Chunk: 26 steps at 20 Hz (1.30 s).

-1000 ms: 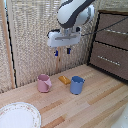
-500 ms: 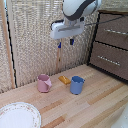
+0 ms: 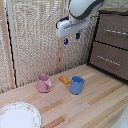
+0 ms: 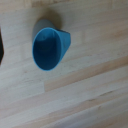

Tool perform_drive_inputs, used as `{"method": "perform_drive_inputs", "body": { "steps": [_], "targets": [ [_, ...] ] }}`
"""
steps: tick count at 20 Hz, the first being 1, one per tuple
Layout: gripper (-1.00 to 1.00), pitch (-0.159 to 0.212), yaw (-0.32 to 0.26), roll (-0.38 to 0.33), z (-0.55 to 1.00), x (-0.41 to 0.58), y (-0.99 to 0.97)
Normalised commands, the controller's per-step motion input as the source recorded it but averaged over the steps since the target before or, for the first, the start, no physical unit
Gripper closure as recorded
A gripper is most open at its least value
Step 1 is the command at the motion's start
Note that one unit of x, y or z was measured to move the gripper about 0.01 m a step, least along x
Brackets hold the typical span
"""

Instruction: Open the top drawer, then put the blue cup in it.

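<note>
Blue cup (image 3: 77, 84) stands upright on the counter (image 3: 100, 107), directly below the raised tool (image 3: 71, 39), whose jaws hang apart, holding nothing.

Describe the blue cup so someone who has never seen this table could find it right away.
Start at the dark wooden dresser on the exterior view's right, then look down to the light wooden tabletop in front of it. The blue cup stands upright there, beside a small orange block. The similar mug further left is pink.
</note>
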Motion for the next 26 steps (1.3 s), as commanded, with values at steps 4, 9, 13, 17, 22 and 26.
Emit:
{"method": "perform_drive_inputs", "body": {
  "steps": [4,9,13,17,22,26],
  "targets": [
    [-1.0,0.0,0.0,-0.375,0.02,0.0,-0.22],
    [-1.0,0.0,0.0,-0.375,0.0,0.0,-0.24],
    [-1.0,0.013,0.0,-0.375,0.0,-0.061,-0.25],
    [-1.0,0.05,0.0,-0.375,0.0,-0.156,-0.19],
    [-1.0,0.068,0.01,-0.375,0.0,-0.165,-0.08],
    [-1.0,0.065,0.018,-0.375,-0.02,-0.156,-0.06]
  ]
}}
